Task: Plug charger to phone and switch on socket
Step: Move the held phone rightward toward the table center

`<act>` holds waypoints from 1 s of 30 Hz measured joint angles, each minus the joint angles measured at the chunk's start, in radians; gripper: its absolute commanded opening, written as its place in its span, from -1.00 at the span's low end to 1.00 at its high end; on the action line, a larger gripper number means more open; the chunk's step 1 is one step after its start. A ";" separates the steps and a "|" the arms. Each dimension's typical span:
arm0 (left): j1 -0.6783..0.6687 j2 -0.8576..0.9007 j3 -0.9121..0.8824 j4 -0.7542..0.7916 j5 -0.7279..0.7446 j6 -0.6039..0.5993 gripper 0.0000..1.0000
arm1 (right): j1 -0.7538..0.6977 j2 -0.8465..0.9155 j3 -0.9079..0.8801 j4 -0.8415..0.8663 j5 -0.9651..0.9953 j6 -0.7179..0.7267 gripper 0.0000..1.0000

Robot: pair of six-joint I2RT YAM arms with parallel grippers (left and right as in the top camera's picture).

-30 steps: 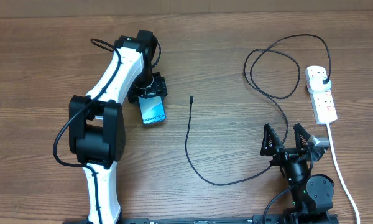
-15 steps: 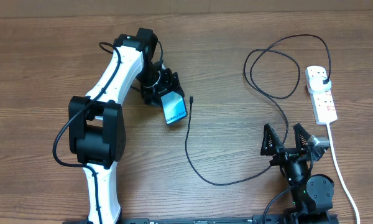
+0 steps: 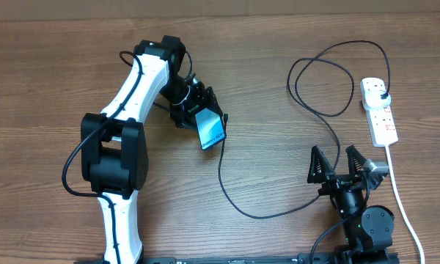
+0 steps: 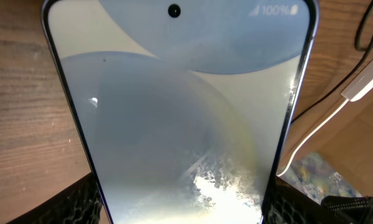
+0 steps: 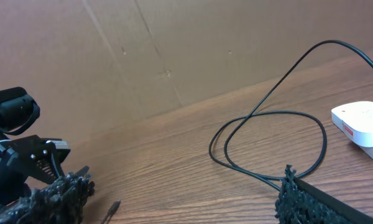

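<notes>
near the middle of the table (image 3: 59, 59), a little toward its far edge, we see the left gripper (image 3: 202, 116) closed on the phone (image 3: 212, 132), its jaws spread to the phone's width and clamped on the two long sides at one end. the phone sits tilted in the grip, its blue screen lit and facing up. in the left wrist view the phone (image 4: 180, 124) fills most of the picture, with a black finger (image 4: 81, 205) showing at each lower corner.

the charger (image 3: 220, 169) lies loose on the wood. its connector tip (image 3: 226, 116) rests just beside the phone's free end, and we cannot tell whether the two touch. from there the cable runs toward the near edge, bends right, loops and ends in the plug (image 3: 382, 92), seated in the socket (image 3: 379, 114).

the socket lies close to the right edge, toward the far right corner, and its white cord (image 3: 400, 198) trails to the near edge.

the right gripper (image 3: 337, 167) stands near the near edge, jaws spread wide and holding nothing.
</notes>
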 measured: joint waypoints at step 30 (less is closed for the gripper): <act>0.000 0.000 0.002 -0.084 0.399 -0.552 0.33 | 0.000 0.000 0.000 0.000 0.000 0.000 1.00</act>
